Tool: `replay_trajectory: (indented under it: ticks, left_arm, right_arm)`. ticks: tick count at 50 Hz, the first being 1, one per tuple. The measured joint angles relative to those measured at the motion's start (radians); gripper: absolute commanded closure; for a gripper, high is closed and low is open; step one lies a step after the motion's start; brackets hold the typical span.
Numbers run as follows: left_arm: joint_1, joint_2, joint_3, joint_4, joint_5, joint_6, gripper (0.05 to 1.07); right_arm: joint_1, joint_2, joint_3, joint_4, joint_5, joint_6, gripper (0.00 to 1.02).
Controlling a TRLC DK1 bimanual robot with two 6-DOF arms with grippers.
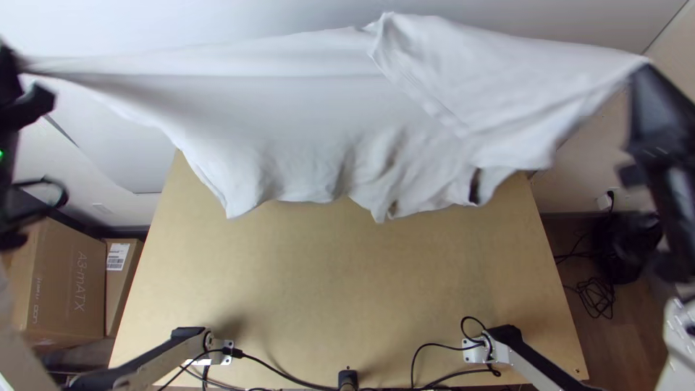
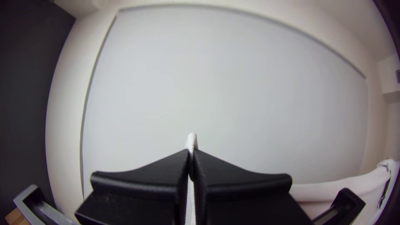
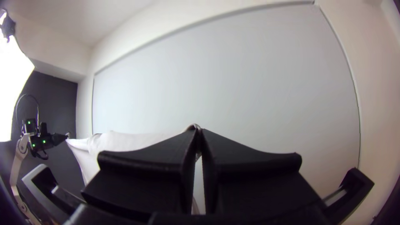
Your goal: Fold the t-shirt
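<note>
Pale walls (image 3: 371, 37) and a large white board (image 2: 233, 96) are seen behind the light wooden tabletop (image 1: 347, 275). Black cables (image 1: 286, 375) are strewn along its near edge, where soft shadows are cast beside the arms' bases. Cardboard boxes (image 1: 72, 282) are set beside its left edge; on the dark floor (image 1: 568, 250) to its right, more cable (image 1: 597, 297) is coiled. A dark wall (image 3: 62, 87) is partly covered by a bright light panel (image 3: 14, 79) in the right wrist view.

The white t-shirt (image 1: 304, 108) is held stretched across the tabletop's far end, its lower part hanging in loose creases and a flap doubled over toward the right. One gathered end is clenched in the left hand (image 1: 17, 64), the other in the right hand (image 1: 644, 66).
</note>
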Motion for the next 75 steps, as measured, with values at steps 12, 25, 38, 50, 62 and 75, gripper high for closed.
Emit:
replay_trajectory:
  ticks: [12,25,38,50,62,75]
  left_arm:
    - [-0.040,-0.248,-0.010,0.002,0.019,-0.013,1.05]
    - [-0.064,-0.399,-0.068,-0.079,0.023,-0.027,1.05]
    - [-0.168,-0.588,-0.733,-0.021,0.003,-0.040,1.05]
    - [-0.193,-0.694,-1.340,0.091,0.142,-0.024,1.05]
    - [-0.117,-0.498,-1.450,0.326,0.265,-0.029,1.05]
    - [-0.034,-0.130,-1.411,0.511,0.332,-0.042,1.05]
  right_arm:
    - [0.000,-0.131,0.164,-0.138,-0.007,0.068,1.00]
    - [-0.001,-0.163,0.200,-0.253,-0.018,0.122,1.00]
    - [0.099,-0.274,-0.374,-0.240,0.001,0.209,1.00]
    - [0.111,-0.322,-0.968,-0.077,-0.033,0.294,1.00]
    - [0.109,-0.182,-1.138,0.195,-0.036,0.342,1.00]
    - [0.083,0.122,-1.064,0.307,-0.036,0.353,1.00]
